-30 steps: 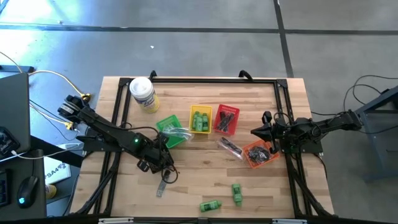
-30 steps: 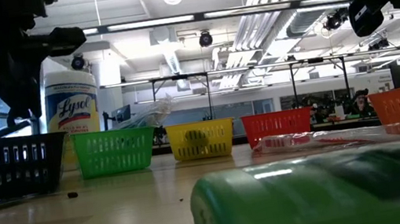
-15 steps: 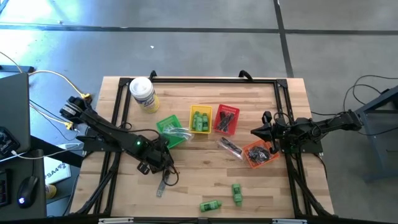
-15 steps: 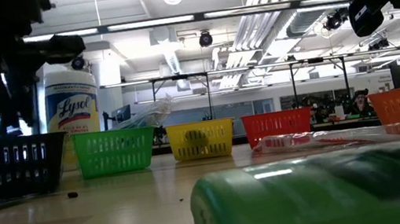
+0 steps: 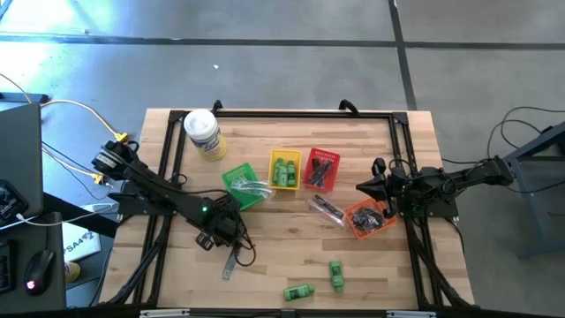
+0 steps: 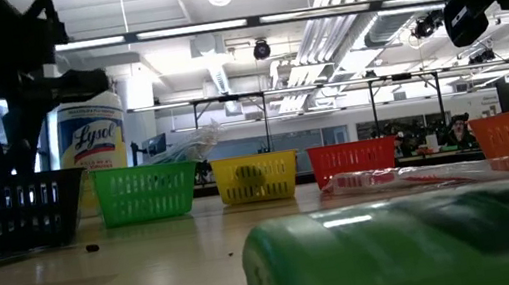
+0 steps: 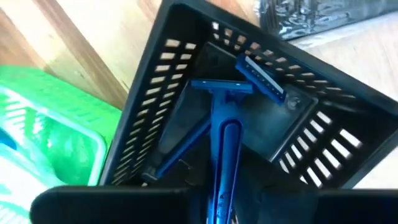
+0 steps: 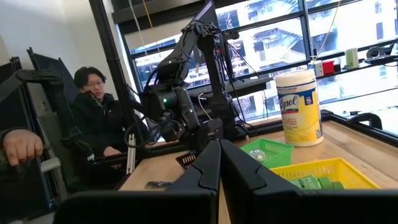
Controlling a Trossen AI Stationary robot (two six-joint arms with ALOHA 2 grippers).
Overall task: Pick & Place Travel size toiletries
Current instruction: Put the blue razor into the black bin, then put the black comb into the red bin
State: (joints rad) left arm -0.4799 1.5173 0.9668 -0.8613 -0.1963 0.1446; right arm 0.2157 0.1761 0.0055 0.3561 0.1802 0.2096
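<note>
Several baskets already hold toiletries, so I'd judge the sorting well along but not finished. By the left wrist view, the left gripper (image 5: 228, 237) hangs right over the black basket (image 7: 261, 118), pinching the handle of a dark blue razor (image 7: 225, 134) whose head points down into it; a second blue razor (image 7: 261, 78) already lies on the basket floor, so this one looks about to be dropped beside it. From above, the yellow basket (image 5: 284, 170) holds bright green mini bottles (image 5: 283, 170), the red basket (image 5: 320, 170) holds dark comb-like pieces, the green basket (image 5: 241, 187) has clear plastic sticks (image 5: 252, 188) poking out over its rim, and the orange basket (image 5: 369, 218) carries a heap of small dark items I cannot make out. Left to do, as far as I can see: two green bottles (image 5: 299, 291) lie loose near the front edge of the table (image 5: 265, 274), a grey comb-like piece (image 5: 229, 264) sits just beside the left gripper, and a clear-wrapped dark item (image 5: 326, 208) lies between the red and orange baskets. A Lysol canister (image 5: 204, 134) stands at the far left corner. The right gripper (image 5: 364, 186) waits near the orange basket with its fingers pressed together, holding nothing.
</note>
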